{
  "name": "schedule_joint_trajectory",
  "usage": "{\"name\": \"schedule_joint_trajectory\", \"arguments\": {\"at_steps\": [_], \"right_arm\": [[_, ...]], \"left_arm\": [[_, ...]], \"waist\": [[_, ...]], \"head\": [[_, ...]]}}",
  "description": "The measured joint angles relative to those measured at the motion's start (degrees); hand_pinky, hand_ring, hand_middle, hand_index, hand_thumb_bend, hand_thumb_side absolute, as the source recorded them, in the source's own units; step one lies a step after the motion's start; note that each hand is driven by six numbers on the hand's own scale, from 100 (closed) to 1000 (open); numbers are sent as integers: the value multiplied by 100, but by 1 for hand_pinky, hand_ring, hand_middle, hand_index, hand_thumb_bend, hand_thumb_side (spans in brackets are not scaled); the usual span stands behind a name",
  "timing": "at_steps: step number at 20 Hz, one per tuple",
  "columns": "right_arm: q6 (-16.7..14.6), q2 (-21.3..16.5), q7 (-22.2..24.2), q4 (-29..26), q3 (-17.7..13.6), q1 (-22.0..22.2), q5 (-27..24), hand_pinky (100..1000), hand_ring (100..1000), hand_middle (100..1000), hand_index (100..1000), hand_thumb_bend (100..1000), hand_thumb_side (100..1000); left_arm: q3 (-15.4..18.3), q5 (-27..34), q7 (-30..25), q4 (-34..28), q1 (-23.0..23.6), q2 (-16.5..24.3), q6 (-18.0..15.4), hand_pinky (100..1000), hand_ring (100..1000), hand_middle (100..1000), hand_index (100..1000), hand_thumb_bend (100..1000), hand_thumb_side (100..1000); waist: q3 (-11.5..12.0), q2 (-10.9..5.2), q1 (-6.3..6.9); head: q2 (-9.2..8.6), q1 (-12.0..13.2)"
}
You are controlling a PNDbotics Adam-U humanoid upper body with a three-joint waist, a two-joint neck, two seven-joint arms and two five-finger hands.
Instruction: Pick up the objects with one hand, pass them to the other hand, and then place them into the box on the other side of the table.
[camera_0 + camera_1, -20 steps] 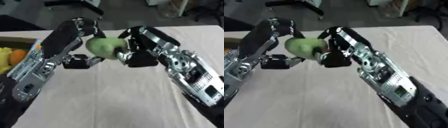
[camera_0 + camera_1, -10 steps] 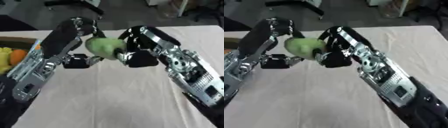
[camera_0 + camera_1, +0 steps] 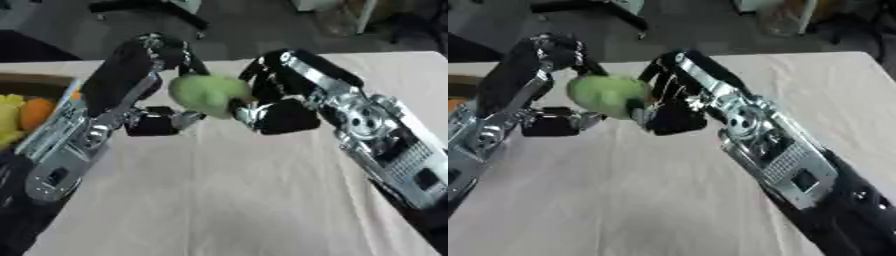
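A green round fruit (image 3: 206, 94) hangs in the air above the table's middle, caught between both hands. My left hand (image 3: 122, 82) comes in from the left, its fingers curled over the top of the fruit and its thumb under it. My right hand (image 3: 282, 116) presses in from the right, with its thumb against the fruit's side and its fingers curled round the back. The brown box (image 3: 35, 87) stands at the table's left edge, left of my left arm.
A yellow fruit (image 3: 7, 112) and an orange fruit (image 3: 37, 111) lie in the box. The pale tablecloth (image 3: 219, 195) stretches below the hands. Dark floor and chair legs (image 3: 149, 7) show beyond the table's far edge.
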Motion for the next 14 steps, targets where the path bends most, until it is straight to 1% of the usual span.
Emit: {"name": "schedule_joint_trajectory", "arguments": {"at_steps": [2,5,8,12,14], "right_arm": [[-15,-4,94,0,-31,0,89,600,536,576,647,364,100],[-21,-38,178,0,-73,0,211,610,557,602,664,381,100],[3,-67,239,2,-96,9,314,632,597,660,690,438,100],[13,-92,319,2,-102,43,460,642,618,685,714,472,100],[14,-93,350,2,-130,49,547,644,626,696,720,480,100]], "left_arm": [[3,16,36,23,7,0,-6,413,498,366,439,356,100],[35,29,70,29,14,-1,-15,411,496,362,437,357,100],[75,61,118,27,14,-1,-41,409,494,361,436,368,100],[101,73,167,27,15,-1,-89,407,493,360,435,370,100],[102,76,180,27,18,-1,-101,407,493,359,435,368,100]], "waist": [[0,0,0],[0,0,-1],[0,0,-3],[-1,0,-3],[-3,0,-3]], "head": [[0,0],[0,0],[0,0],[1,1],[37,4]]}}
